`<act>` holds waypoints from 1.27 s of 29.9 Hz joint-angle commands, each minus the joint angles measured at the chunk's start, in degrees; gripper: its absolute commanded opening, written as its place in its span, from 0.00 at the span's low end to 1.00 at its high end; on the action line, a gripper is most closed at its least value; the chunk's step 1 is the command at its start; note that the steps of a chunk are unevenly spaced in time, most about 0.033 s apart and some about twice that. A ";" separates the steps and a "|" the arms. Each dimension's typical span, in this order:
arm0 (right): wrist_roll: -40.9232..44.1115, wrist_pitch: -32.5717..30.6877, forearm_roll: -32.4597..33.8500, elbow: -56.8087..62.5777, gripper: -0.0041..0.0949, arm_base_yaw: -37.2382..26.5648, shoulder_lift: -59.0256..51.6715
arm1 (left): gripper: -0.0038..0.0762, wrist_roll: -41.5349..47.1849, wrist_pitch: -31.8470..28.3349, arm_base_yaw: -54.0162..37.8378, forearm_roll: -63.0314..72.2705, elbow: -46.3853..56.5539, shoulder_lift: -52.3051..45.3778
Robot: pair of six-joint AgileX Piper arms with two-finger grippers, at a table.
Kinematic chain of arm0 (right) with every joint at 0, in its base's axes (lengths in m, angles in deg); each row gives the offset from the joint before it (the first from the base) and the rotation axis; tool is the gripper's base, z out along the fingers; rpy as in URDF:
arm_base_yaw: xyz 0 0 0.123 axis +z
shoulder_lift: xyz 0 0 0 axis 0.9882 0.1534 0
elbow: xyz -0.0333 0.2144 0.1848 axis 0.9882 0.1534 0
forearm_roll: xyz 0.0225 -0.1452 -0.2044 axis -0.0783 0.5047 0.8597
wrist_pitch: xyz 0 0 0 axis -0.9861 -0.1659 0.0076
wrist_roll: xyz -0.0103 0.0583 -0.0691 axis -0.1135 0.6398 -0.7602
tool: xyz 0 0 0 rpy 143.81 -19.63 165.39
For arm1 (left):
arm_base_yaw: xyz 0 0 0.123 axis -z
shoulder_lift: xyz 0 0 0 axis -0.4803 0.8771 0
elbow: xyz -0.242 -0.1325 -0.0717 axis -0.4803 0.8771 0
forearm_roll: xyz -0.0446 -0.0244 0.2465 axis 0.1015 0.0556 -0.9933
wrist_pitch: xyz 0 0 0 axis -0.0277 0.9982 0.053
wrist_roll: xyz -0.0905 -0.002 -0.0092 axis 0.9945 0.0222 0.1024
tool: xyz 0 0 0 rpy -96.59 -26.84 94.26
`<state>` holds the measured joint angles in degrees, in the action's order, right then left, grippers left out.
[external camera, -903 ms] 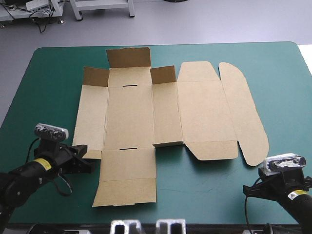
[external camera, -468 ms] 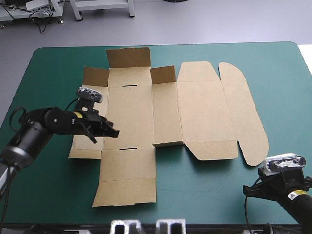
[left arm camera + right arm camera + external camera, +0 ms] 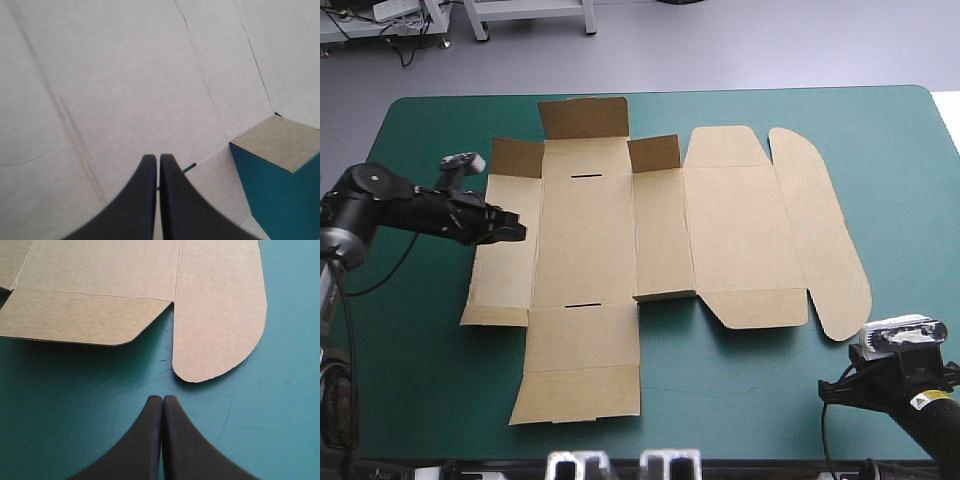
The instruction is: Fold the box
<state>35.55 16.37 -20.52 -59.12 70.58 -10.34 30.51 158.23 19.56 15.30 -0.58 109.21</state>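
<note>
Presently L jaws, clenched empty, over left flap [image 3: 503,275] of box [image 3: 660,230], prob. to raise it; R jaws clenched, parked.

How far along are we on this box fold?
Barely begun. Done: only the far end flap and two corner tabs of the box stand raised; the rest lies flat. In hand: the left gripper, shut, is over the left side panel. The right gripper, shut, sits over the teal-green cover just short of the rounded lid flap. Left: raising and tucking all the walls.
</note>
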 commanded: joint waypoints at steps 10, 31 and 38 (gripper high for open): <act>-0.44 2.74 -1.72 -2.00 0.02 -0.06 0.94 | 0.18 6.60 -2.43 -15.73 -4.88 -1.74 -2.48; -0.44 2.72 -1.72 -2.00 0.02 -0.06 0.94 | 0.73 4.27 6.07 -14.24 -1.68 1.76 11.00; -0.44 2.97 -1.72 -2.00 0.02 -0.06 0.94 | 0.73 2.15 4.89 -10.89 -1.28 5.98 12.13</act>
<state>35.55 16.36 -21.02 -59.12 70.58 -10.34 33.72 158.57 6.93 11.09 4.90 123.25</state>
